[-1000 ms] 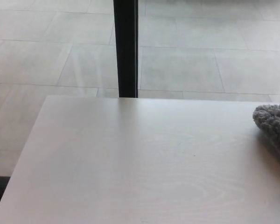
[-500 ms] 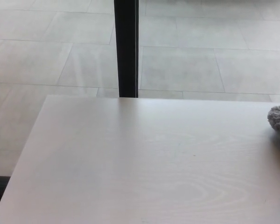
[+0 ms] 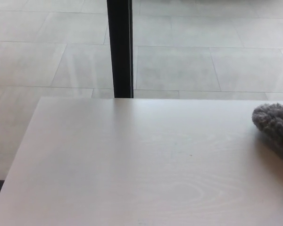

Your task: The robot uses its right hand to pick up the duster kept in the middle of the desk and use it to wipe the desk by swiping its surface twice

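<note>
The grey, fluffy duster (image 3: 275, 128) lies on the pale desk (image 3: 132, 165) at the far right edge of the head view, its head resting flat on the wood and its rear part running out of the picture. Neither the left nor the right hand shows at all, so whether the fingers are apart or clamped on the handle cannot be told, nor whether the step in hand is a swipe across the desk or a drawing away from the duster. To do a swipe well, the duster's head should stay pressed lightly and evenly against the wood; to draw away well, the hand should stay open, move clear of the duster, and not drag or tip it on the way. The handle, if there is one, is cut off by the frame, as is the desk's right side. Beyond the desk a dark upright post (image 3: 120, 47) stands against a tiled floor (image 3: 203, 56); nothing else lies on the wood.
</note>
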Available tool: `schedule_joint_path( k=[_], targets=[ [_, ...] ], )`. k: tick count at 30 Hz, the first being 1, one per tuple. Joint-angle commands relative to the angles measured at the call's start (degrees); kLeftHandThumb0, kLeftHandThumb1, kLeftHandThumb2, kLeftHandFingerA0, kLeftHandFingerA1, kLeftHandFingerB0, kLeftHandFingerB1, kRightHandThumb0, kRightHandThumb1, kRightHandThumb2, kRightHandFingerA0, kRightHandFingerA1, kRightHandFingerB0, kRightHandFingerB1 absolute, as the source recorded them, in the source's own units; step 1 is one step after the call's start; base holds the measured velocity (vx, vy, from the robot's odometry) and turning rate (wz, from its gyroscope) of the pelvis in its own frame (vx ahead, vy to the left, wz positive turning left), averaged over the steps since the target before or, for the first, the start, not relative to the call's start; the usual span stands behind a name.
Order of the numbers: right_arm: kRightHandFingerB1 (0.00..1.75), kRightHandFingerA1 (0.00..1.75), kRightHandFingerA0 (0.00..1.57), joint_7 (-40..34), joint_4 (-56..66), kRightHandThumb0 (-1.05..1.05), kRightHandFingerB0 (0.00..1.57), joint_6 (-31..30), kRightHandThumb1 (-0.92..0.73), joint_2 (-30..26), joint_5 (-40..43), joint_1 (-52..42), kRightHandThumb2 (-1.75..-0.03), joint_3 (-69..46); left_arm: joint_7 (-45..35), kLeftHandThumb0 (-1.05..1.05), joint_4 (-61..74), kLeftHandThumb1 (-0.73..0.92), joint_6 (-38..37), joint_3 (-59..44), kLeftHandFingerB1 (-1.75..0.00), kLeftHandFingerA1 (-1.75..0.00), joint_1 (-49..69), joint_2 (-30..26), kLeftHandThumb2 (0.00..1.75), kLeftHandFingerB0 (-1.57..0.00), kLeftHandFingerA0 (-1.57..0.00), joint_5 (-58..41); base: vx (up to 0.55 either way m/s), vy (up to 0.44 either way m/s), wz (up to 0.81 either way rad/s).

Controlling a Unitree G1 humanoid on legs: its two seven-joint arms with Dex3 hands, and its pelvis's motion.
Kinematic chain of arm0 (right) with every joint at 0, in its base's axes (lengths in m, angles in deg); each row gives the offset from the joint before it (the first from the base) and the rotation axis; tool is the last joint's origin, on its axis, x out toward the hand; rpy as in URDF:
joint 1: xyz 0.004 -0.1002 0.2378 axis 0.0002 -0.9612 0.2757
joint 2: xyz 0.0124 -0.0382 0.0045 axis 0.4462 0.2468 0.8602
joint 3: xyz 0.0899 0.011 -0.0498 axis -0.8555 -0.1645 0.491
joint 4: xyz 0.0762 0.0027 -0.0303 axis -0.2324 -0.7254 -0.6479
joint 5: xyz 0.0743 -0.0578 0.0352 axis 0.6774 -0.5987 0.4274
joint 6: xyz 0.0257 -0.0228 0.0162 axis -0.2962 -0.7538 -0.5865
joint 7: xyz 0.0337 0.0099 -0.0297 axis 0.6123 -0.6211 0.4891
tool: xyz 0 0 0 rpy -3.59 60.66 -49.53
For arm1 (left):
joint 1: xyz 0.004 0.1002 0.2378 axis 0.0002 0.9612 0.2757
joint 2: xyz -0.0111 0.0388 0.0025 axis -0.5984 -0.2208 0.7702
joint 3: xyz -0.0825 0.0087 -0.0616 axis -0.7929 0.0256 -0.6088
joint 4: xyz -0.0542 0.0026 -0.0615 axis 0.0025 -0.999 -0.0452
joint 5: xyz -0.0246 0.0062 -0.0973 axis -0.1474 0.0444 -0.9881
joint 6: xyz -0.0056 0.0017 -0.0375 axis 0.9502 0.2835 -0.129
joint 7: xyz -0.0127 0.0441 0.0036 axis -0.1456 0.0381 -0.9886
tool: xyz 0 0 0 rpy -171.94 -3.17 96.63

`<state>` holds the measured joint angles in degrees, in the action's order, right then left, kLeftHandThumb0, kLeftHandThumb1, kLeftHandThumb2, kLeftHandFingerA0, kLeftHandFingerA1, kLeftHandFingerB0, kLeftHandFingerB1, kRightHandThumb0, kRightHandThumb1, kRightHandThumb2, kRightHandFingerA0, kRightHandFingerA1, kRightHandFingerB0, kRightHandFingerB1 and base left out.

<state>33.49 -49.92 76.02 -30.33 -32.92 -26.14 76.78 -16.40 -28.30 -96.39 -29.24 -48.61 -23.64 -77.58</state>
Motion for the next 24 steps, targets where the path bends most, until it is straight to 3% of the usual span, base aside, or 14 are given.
schedule_joint_path(
  k=[1,6,7,8,9,11,12,13,14,15,16,22,23,24],
  targets=[
    [0.0,0.0,0.0,15.4,11.4,-1.05,0.0,9.95,-0.92,-7.28,6.21,-3.25,-0.71,-2.21,-0.28,-0.48,-0.33,0.7,-0.38,-0.71,-0.53,-0.67,0.46,-0.71,0.61,-0.64,-0.73,-0.74,0.0,0.0,0.0],
    [0.0,0.0,0.0,16.21,20.93,-1.05,0.0,10.12,-0.92,-11.76,8.01,-8.06,-0.77,-5.76,-0.21,-0.49,-0.46,0.71,-1.02,-0.06,-0.52,-0.67,0.78,-0.85,0.61,-0.63,-0.74,0.06,0.0,0.0,0.0],
    [0.0,0.17,0.0,15.43,24.12,-1.05,0.0,10.55,-0.74,-13.71,9.34,-10.1,-1.17,-8.14,-0.33,-0.48,-0.32,0.7,-0.39,-0.43,-0.53,-0.67,0.58,-0.55,0.61,-0.63,-0.74,-0.46,0.0,0.0,0.0],
    [0.0,0.0,0.0,16.33,27.75,-1.05,0.0,9.32,-0.92,-15.97,9.78,-12.2,-0.74,-9.86,-0.12,-0.49,-0.5,0.7,-0.33,0.0,-0.53,-0.66,0.3,-0.65,0.61,-0.64,-0.74,0.05,0.0,0.0,0.0],
    [0.0,0.0,0.0,16.74,28.81,-1.05,0.0,8.98,-0.92,-16.31,9.8,-12.83,-0.74,-10.37,-0.08,-0.49,-0.51,0.7,-0.34,0.07,-0.53,-0.66,0.27,-0.59,0.61,-0.64,-0.74,0.12,0.0,0.0,0.0],
    [0.01,0.19,0.0,16.98,32.43,-1.05,0.0,9.88,-0.78,-19.11,13.0,-16.87,-1.22,-15.5,0.38,-0.49,-0.89,0.7,0.13,1.0,-0.5,-0.63,0.04,-0.47,0.61,-0.65,-0.74,1.1,0.0,0.0,0.0],
    [0.0,0.0,0.0,17.24,33.63,-0.99,0.0,9.8,-0.92,-19.7,13.82,-18.25,-0.8,-17.18,0.46,-0.48,-0.83,0.69,0.19,1.0,-0.5,-0.63,-0.02,-0.43,0.61,-0.62,-0.72,1.01,0.0,0.0,0.0],
    [0.02,0.19,0.0,16.63,34.54,-1.05,0.0,10.33,-0.78,-20.35,15.8,-20.6,-1.22,-20.67,0.14,-0.49,-0.63,0.7,0.29,0.74,-0.52,-0.63,-0.16,-0.31,0.61,-0.64,-0.72,0.54,0.0,0.0,0.0],
    [0.0,0.0,0.0,16.65,35.16,-1.01,0.0,10.68,-0.92,-20.45,17.35,-22.17,-0.72,-23.18,-0.17,-0.5,-0.48,0.7,0.06,0.56,-0.52,-0.63,-0.11,-0.22,0.61,-0.6,-0.7,0.25,0.0,0.0,0.0],
    [0.0,0.0,0.0,17.3,35.79,-1.01,0.0,10.82,-0.92,-20.44,19.16,-23.56,-0.72,-25.59,-0.45,-0.5,-0.32,0.7,-0.18,0.32,-0.52,-0.63,-0.05,-0.12,0.61,-0.6,-0.7,-0.06,0.0,0.0,0.0],
    [0.06,0.21,0.0,17.59,36.35,-1.05,0.0,11.12,-0.79,-20.37,20.26,-24.67,-1.2,-27.29,-0.51,-0.5,-0.28,0.69,-0.09,0.33,-0.54,-0.65,-0.11,-0.13,0.61,-0.61,-0.69,-0.08,0.0,0.0,0.0],
    [0.22,0.43,0.0,11.65,38.53,-1.0,0.05,15.62,-0.8,-13.8,32.2,-39.72,-1.2,-52.11,-0.53,-0.49,-0.18,0.69,-0.46,-0.07,-0.51,-0.61,0.33,-0.07,0.61,-0.6,-0.68,-0.4,0.0,0.0,0.0],
    [0.42,1.3,1.08,9.61,37.09,-0.94,0.02,15.31,-0.71,-11.51,34.51,-40.8,-1.12,-56.05,-0.21,-0.5,-0.3,0.7,-0.44,0.06,-0.52,-0.64,0.28,-0.06,0.61,-0.62,-0.73,-0.2,0.0,0.0,0.0],
    [0.42,1.3,1.08,6.41,34.74,-0.94,0.02,14.87,-0.71,-8.19,38.06,-42.34,-1.12,-61.76,0.27,-0.5,-0.48,0.7,-0.42,0.27,-0.52,-0.64,0.22,-0.05,0.61,-0.62,-0.73,0.1,0.0,0.0,0.0]
  ],
)
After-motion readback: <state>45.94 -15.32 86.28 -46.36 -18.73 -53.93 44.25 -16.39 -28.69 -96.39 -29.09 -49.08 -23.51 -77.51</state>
